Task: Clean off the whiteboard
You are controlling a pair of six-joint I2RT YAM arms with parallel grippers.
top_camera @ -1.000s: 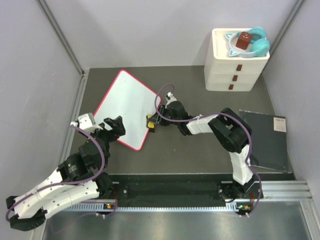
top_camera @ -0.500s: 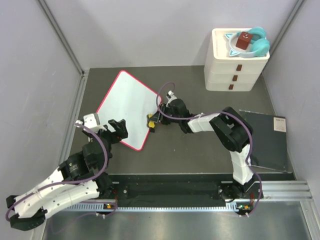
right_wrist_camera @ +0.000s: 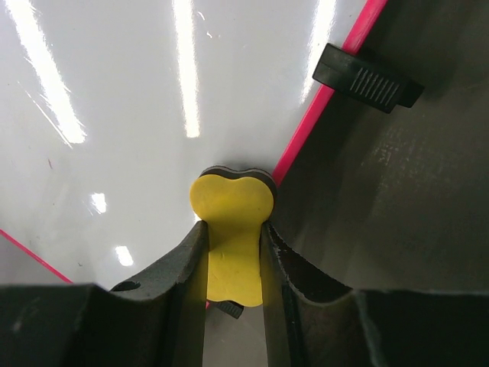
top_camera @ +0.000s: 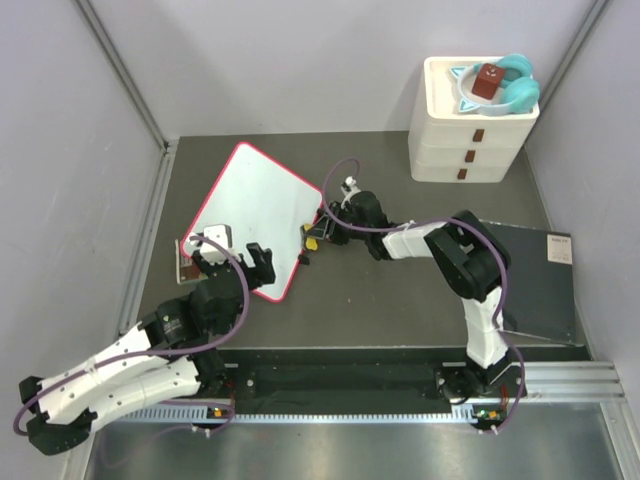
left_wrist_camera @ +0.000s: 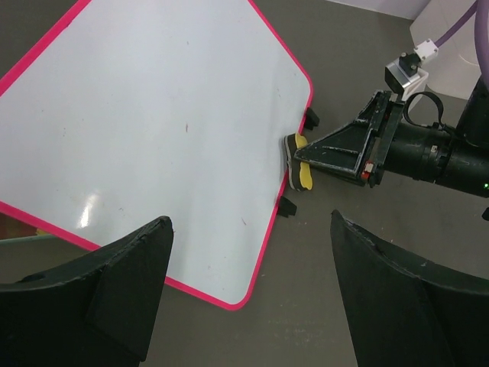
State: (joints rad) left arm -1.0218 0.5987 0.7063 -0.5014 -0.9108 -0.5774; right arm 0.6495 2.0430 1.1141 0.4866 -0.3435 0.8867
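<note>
Our right gripper [right_wrist_camera: 233, 238] is squeezed tight on a small yellow foam eraser with a dark layer [right_wrist_camera: 229, 202], and the eraser sticks out just past its fingertips. Right under the front end of the eraser is the side edge of the flat white whiteboard with a thin pink frame [top_camera: 255, 205], which lies on the dark table [top_camera: 380, 290]. A little black clip [right_wrist_camera: 367, 75] sits on the frame ahead and to the right of these fingers. Our left gripper [left_wrist_camera: 250, 245] hangs above the near corner of the whiteboard, with its two fingers wide apart and nothing in them. The whiteboard looks almost all clean to us. We see no writing, only a few tiny faint specks in the left wrist view. So we think the wiping is nearly done. What may be left is one more rub over those specks, and then putting the eraser down.
</note>
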